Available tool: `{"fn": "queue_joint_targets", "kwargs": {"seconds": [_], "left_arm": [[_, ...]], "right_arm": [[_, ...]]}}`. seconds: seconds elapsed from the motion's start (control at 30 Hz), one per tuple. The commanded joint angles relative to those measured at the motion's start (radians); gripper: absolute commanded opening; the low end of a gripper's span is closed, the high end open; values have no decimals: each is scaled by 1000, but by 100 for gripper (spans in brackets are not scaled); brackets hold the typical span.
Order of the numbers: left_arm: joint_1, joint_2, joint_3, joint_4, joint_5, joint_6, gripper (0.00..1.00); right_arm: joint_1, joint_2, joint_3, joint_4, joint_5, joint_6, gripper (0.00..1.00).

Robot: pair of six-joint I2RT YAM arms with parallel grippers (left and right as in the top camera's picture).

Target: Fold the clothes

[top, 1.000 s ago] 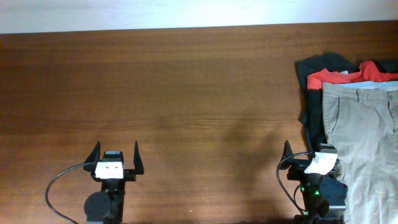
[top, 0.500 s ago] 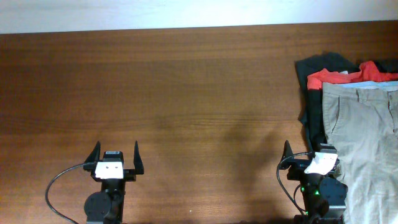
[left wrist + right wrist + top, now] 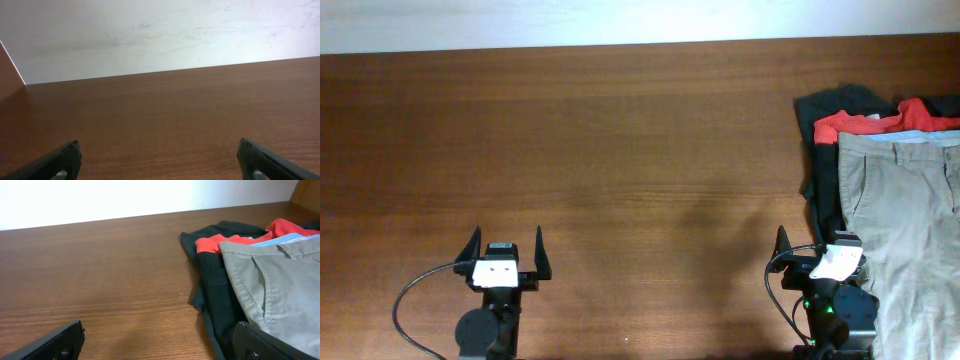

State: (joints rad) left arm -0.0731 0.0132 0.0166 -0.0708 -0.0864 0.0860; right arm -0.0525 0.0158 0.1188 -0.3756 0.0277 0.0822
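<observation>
left fingers (image 3: 57,161) spread wide, released, gripping nothing over the bare table (image 3: 620,150). right fingers (image 3: 60,339) equally parted and empty, one tip just beside the khaki shorts (image 3: 910,230). these lie at the table's right edge atop a black garment (image 3: 820,150) and a red-orange garment (image 3: 850,122), cut off by the frame. any label is too small to read.

Both arms sit low at the near edge of the brown wooden table (image 3: 620,150): the left black two-finger gripper (image 3: 507,242) toward its left end, the right black two-finger gripper (image 3: 817,248) toward its right end. Jaws of each are spread wide and empty, fingers pointing at the table's far edge.
</observation>
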Motion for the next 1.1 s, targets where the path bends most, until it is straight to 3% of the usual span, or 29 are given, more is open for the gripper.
{"fn": "queue_joint_targets", "kwargs": {"seconds": [0.0, 0.07, 0.17, 0.27, 0.4, 0.47, 0.57, 0.7, 0.8, 0.93, 0.97, 1.0, 1.07], "left_arm": [[-5, 4, -8, 2, -10, 10, 99], [-5, 4, -8, 26, 0, 10, 99], [-5, 4, -7, 205, 0, 21, 99], [-5, 10, 36, 286, 19, 20, 99], [-5, 156, 191, 182, 20, 20, 99], [-5, 290, 306, 124, 20, 20, 100], [-5, 621, 621, -79, 24, 21, 99], [0, 1023, 1056, -414, 177, 21, 99], [23, 1210, 1236, -544, 300, 21, 99], [25, 1279, 1282, -582, 327, 24, 99], [34, 1291, 1282, -582, 233, 18, 99], [53, 1314, 1282, -596, 166, 7, 99], [106, 1404, 1282, -608, 204, -79, 99]], "right_arm": [[-7, -7, -6, 0, -28, 5, 99], [-7, -7, -6, 29, -94, 5, 99], [-7, -7, 18, 165, -259, 5, 99], [-7, 27, 135, 158, -290, 29, 99], [-7, 253, 362, 6, -294, 31, 99], [-7, 471, 533, -110, -293, 31, 99], [-7, 830, 860, -360, -285, 31, 99], [-7, 1198, 1209, -634, -301, 28, 99], [-7, 1316, 1266, -687, -333, 30, 99], [-28, 1381, 1266, -664, -325, 30, 99], [-41, 1388, 1266, -664, -251, 34, 99], [-78, 1399, 1266, -665, -77, 148, 98], [-162, 1455, 1266, -665, 90, 271, 86]]}}
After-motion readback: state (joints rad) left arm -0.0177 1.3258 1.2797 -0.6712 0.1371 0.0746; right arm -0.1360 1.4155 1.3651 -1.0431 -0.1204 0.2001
